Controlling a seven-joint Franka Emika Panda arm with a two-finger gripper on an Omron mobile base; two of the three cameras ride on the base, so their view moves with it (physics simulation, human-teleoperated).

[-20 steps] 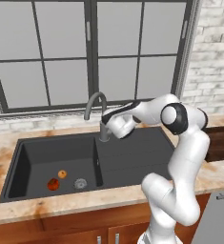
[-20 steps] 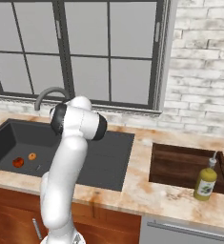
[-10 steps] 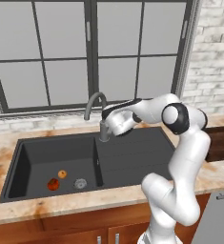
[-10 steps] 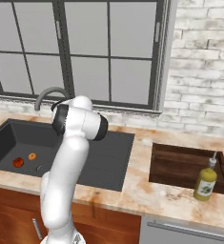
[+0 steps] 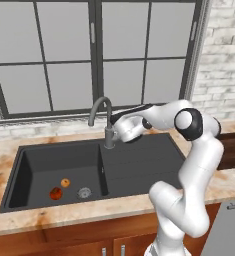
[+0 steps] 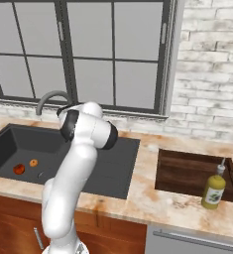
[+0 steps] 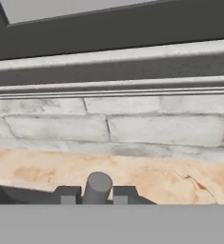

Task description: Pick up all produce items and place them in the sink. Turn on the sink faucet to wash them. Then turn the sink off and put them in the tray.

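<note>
Both produce items lie in the sink (image 5: pixel 139 165) basin: a red ball (image 5: pixel 56 193) (image 6: pixel 19 169) and a smaller orange ball (image 5: pixel 65 182) (image 6: pixel 33 162), near the round drain (image 5: pixel 84 192). The sink faucet (image 5: pixel 100 106) (image 6: pixel 48 98) arches over the basin. My gripper (image 5: pixel 116 131) is at the faucet's base, on its right side, with its fingers close together. In the hand view the grey lever end (image 7: pixel 98 186) shows in the narrow gap of my gripper (image 7: pixel 94 199); whether the fingers touch it is unclear. The tray (image 6: pixel 185 171) sits on the counter to the right.
A yellow bottle (image 6: pixel 213 188) stands on the counter in front of the tray's right end. A window and a white brick wall (image 7: pixel 132 128) rise behind the faucet. Marbled counter (image 5: pixel 64 215) surrounds the sink, with wooden cabinet fronts below.
My hand has edged slightly right, away from the faucet's base. The two produce items have stayed where they were in the basin.
</note>
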